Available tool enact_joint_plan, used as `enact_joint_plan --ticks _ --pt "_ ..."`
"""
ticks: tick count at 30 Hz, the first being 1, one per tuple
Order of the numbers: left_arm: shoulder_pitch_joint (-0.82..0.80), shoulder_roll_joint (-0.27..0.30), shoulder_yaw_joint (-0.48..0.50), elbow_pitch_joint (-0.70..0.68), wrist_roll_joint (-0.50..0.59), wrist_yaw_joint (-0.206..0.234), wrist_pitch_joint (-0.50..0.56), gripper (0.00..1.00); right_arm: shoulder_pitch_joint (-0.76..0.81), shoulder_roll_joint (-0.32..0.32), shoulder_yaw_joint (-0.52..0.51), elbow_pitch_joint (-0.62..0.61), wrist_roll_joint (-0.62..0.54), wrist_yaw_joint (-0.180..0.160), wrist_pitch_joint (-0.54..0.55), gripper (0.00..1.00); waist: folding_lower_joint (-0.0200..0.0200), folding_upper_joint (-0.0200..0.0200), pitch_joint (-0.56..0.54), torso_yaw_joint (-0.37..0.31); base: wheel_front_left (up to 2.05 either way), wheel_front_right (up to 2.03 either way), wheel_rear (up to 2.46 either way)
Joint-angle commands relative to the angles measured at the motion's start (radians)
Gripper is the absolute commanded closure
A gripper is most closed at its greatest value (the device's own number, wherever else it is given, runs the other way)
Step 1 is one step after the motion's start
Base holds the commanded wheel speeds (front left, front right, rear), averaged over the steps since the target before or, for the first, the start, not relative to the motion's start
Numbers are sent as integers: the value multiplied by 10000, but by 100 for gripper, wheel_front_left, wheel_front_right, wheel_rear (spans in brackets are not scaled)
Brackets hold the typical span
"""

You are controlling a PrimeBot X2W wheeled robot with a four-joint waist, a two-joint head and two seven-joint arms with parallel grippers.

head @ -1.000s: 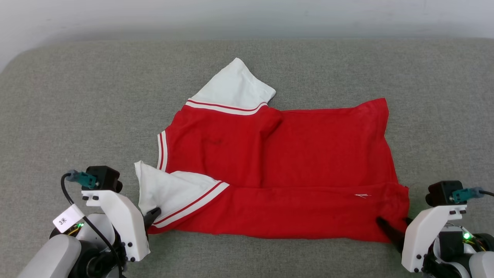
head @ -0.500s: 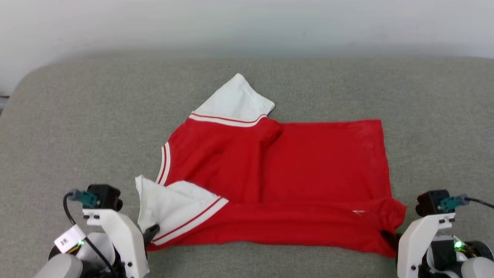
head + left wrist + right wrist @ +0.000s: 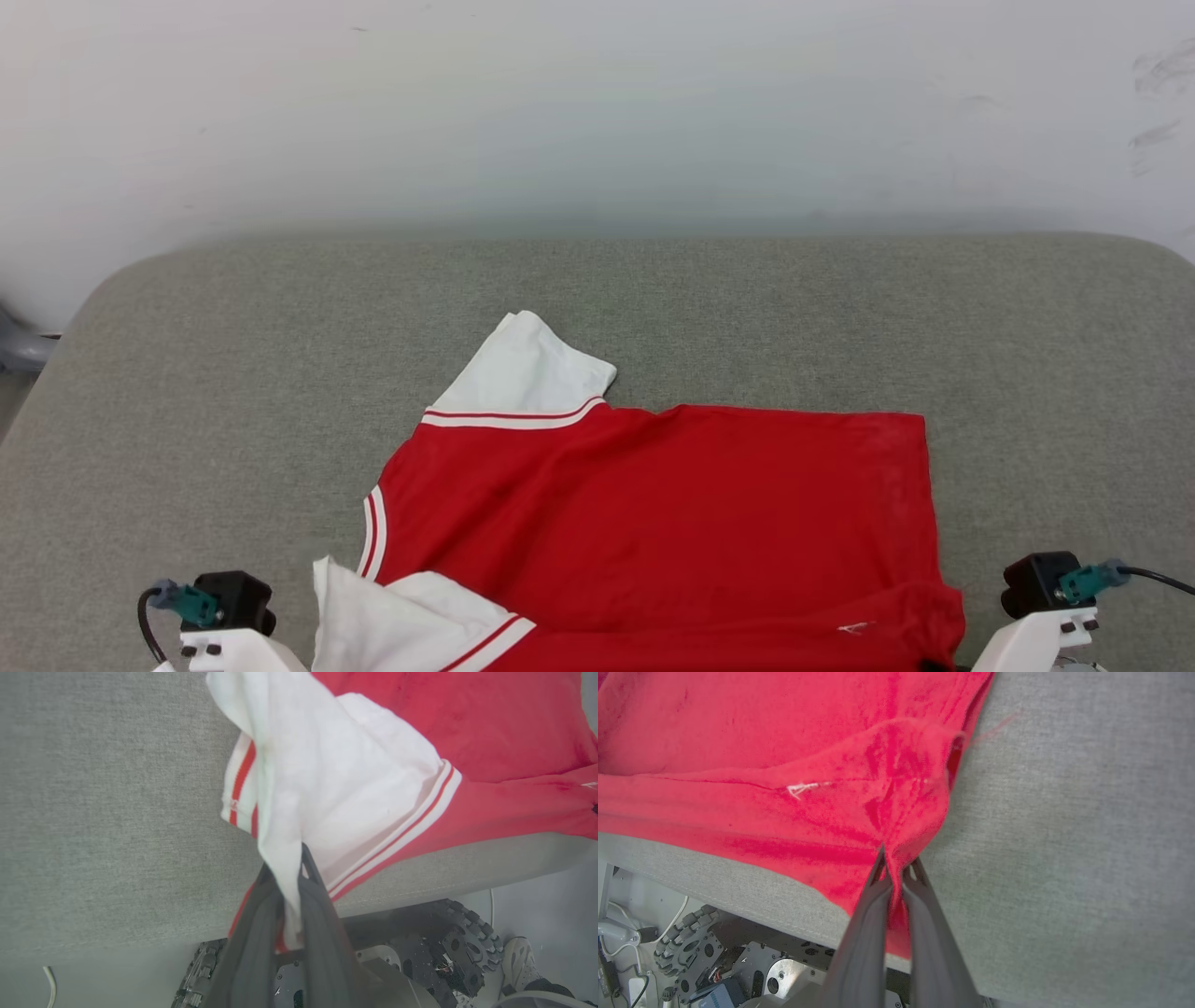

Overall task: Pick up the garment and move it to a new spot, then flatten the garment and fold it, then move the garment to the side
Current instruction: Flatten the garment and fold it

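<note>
One garment (image 3: 672,523) nearer, in two jaws

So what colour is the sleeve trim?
White trim with a red stripe, clearest in the left wrist view.

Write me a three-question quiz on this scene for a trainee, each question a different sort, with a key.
1. True or false: the left gripper has its jaws shut on a white sleeve of the red jersey.
2. The right gripper has its jaws shut on: A) a white sleeve; B) a red corner of the jersey; C) nothing.
3. What colour is the padded surface under the jersey?
Key: 1 true; 2 B; 3 grey.
</note>
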Motion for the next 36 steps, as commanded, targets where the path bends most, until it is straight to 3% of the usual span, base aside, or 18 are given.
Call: enact_joint_plan --ticks 1,6,7,8,9,12,18,27,36 --pt "85 53 53 -37 -45 20 -25 100 70 -15 -56 -67 -10 -12 27 100 1 -1 -4 9 0 0 0" --pt "91 -431 -38 371 -193 -231 -380 100 374 202 -204 -13 -46 -12 -93 100 1 -1 62 32 0 0 0" --pt "-53 -517 -4 534 -147 -274 -533 100 385 276 -258 38 -69 -12 -192 94 1 -1 82 32 0 0 0" --pt "-168 -624 -30 705 -139 -333 -615 100 383 314 -323 88 -155 -12 -329 55 1 -1 102 38 0 0 0" --pt "-232 -731 -91 884 -134 -386 -651 95 384 382 -377 129 -192 -12 -473 0 1 -1 120 42 0 0 0" --pt "-418 -1028 -161 1368 -272 -549 -696 0 384 543 -375 185 -311 -11 -966 0 1 -1 169 5 0 0 0" --pt "-739 -1066 -105 1936 27 -699 -1154 0 395 883 -647 131 -688 -11 -2515 0 1 -1 221 -64 0 0 0" --pt "-1289 -766 -60 1501 1226 -426 -2211 0 124 1420 -1263 -601 -1917 -11 -5491 0 1 -1 200 -86 0 0 0" --pt "-2925 -1343 94 1771 2264 -759 -4097 0 -771 1617 -1631 -1797 -2703 -11 -6637 0 1 -1 1247 -201 0 0 0"
